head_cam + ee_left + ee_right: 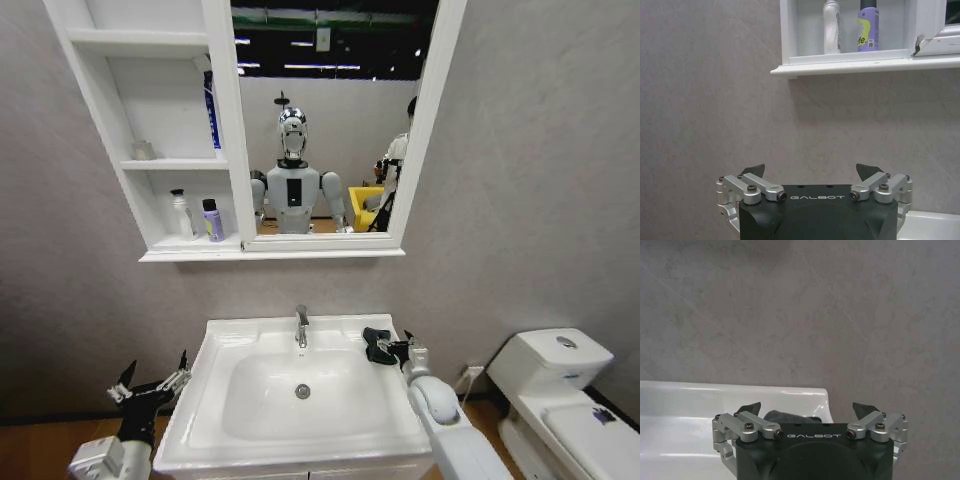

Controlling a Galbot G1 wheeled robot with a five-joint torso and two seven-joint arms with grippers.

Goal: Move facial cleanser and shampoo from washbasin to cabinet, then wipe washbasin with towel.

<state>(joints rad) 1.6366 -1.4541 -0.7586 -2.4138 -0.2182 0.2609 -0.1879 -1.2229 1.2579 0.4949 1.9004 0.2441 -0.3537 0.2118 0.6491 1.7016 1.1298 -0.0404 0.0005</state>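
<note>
While spread — right gripper (pixel 399 347) seemingly over towel (pixel 378 345)

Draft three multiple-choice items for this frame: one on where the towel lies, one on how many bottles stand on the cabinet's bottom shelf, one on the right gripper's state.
1. Where is the towel?
A. on the washbasin rim, right of the faucet
B. in the bowl
C. on the toilet

2. How many bottles stand on the bottom shelf of the cabinet?
A. none
B. two
C. four

3. The right gripper is:
A. shut on the towel
B. open at the towel
C. holding a bottle

Answers: 1 A, the dark cloth sits on the back right rim. 2 B, a white bottle and a purple bottle. 3 B, its fingers are spread.
</note>
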